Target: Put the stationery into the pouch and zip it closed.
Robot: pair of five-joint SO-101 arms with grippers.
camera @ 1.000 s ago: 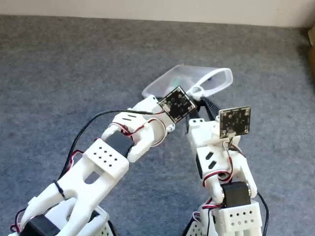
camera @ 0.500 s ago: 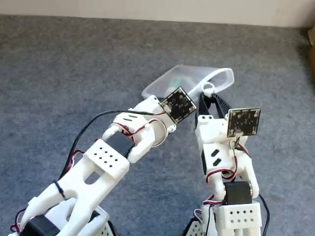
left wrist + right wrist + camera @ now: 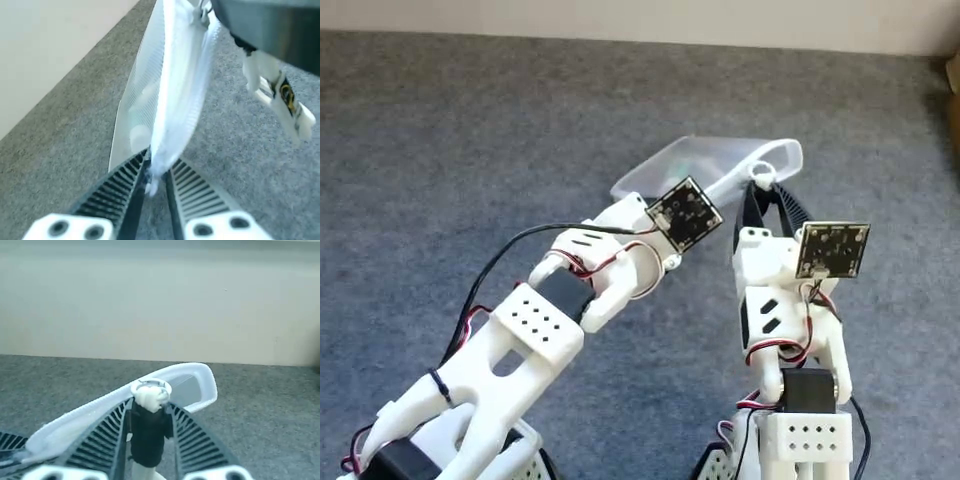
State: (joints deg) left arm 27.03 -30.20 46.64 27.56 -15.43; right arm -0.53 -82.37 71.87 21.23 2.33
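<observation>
My left jaws are closed tight on the near-left end of the clear pouch (image 3: 715, 160), with its edge pinched between them. My right jaws are shut on the zip pull (image 3: 761, 177), a small white tab with a ring, close to the pouch's right end. A short stretch of the pouch curves on past the pull.

The pouch is held up far and centre above the grey table (image 3: 460, 130), and its zip edge runs from one pair of jaws to the other. Pale shapes (image 3: 140, 134) show through its clear side, too blurred for me to name. A light wall (image 3: 620, 18) runs along the far edge of the table.
</observation>
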